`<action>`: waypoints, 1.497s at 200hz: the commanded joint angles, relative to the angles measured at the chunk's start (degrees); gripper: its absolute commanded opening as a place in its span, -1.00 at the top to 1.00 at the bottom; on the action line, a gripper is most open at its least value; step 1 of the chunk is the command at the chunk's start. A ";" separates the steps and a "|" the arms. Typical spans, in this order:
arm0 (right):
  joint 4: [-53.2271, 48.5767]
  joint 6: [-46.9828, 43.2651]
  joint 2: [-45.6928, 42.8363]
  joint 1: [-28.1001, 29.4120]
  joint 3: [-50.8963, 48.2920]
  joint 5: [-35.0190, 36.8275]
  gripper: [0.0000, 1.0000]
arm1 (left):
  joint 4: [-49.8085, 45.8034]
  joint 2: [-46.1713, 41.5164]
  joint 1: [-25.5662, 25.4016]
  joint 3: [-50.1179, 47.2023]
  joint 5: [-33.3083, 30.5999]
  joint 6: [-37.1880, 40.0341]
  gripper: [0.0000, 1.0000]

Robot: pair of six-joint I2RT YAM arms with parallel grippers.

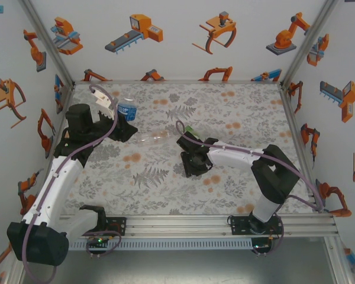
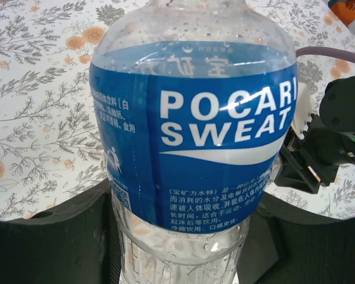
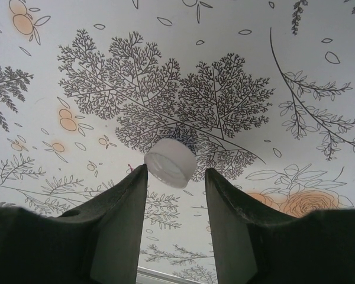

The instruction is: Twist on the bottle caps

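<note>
L gripper [image 1: 121,123] clamped on blue bottle [image 2: 195,136], body between the fingers, neck end pointing up. Prob held steady to leave the neck free for capping. R gripper [image 3: 176,177] is low over table [image 1: 236,118], jaws narrow, cap [image 3: 170,161] right at the tips. Gap shows on one side, so can't tell if it's pinched. Clear bottle [image 1: 151,139] lies on its side btw arms. Next imo: secure cap, then align to neck.
</note>
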 commanded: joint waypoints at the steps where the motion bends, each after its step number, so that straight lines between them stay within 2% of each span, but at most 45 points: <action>1: -2.26 -0.19 -2.37 0.04 2.34 1.56 0.14 | 0.11 0.02 0.35 0.45 0.99 -0.45 0.94; 164: -0.02 -0.03 0.94 0.07 2.37 0.30 0.14 | -0.08 0.04 0.35 0.40 0.99 -0.34 0.93; 299: -0.45 -0.49 1.75 0.05 2.77 2.06 0.13 | -0.29 -0.06 0.35 0.54 0.99 -0.28 0.93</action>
